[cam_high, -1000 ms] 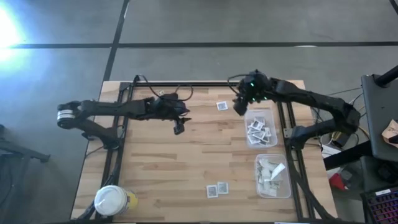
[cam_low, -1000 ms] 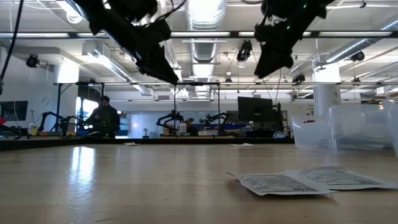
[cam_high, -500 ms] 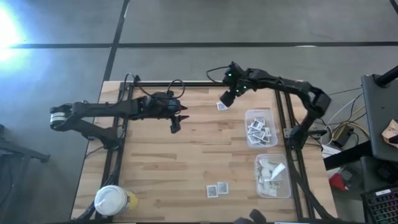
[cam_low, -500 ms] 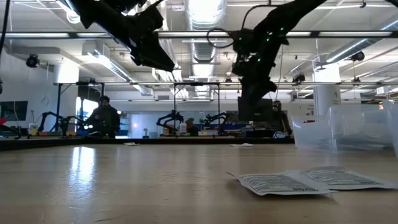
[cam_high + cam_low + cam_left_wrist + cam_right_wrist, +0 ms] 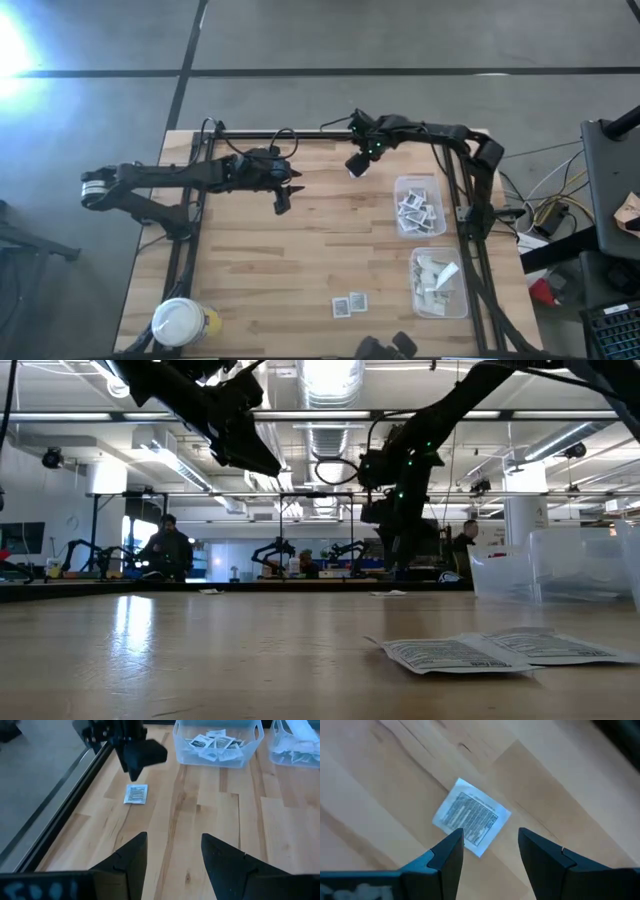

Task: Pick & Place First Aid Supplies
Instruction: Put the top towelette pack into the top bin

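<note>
One square white packet (image 5: pixel 471 817) lies flat on the table; two more (image 5: pixel 349 304) lie side by side near its front edge.

L hand (image 5: pixel 282 204) open, R hand (image 5: pixel 354 167) open, lowered

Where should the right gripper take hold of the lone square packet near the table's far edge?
Probably from straight above, pinching two opposite edges: the square packet lies flat, turned diagonally, nothing touching it. The open right gripper hovers over it already.

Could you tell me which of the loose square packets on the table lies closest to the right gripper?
The lone square packet near the table's far edge, directly below the open right gripper. The other two loose packets lie together near the front edge.
</note>
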`<state>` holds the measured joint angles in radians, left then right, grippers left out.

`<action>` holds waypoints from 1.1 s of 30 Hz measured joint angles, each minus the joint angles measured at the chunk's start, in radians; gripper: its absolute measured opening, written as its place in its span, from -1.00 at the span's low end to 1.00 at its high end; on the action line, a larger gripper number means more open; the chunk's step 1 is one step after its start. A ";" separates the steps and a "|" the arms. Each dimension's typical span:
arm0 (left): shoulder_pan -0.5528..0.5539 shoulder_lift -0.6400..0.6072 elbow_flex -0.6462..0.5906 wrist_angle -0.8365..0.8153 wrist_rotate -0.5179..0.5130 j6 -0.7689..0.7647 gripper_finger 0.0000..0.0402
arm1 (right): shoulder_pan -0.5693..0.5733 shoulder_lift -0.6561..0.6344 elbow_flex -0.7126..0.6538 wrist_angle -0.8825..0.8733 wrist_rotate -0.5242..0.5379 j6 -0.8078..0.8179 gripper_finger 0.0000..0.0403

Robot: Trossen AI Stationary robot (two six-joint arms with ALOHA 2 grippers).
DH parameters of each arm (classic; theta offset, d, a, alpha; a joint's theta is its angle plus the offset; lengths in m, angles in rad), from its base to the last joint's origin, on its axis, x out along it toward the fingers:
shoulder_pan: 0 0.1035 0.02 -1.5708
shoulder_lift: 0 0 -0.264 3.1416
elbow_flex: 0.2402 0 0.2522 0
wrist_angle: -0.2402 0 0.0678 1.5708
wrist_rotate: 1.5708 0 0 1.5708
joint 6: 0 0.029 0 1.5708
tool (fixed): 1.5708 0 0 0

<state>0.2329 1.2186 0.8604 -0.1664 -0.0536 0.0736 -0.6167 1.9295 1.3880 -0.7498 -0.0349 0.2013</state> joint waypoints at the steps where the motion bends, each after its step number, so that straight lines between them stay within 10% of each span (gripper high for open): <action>1: 0.000 0.000 0.000 0.000 0.000 0.001 -0.10 | 0.000 0.011 0.000 0.001 0.000 0.006 -0.08; 22: 0.000 0.000 0.000 0.000 0.000 0.009 -0.10 | -0.002 0.104 -0.006 0.050 -0.025 0.035 -0.15; 33: 0.001 0.000 0.000 0.000 0.000 0.009 -0.10 | -0.032 0.098 -0.056 0.088 -0.035 0.052 -0.61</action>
<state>0.2337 1.2186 0.8604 -0.1661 -0.0532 0.0826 -0.6491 2.0270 1.3324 -0.6621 -0.0696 0.2535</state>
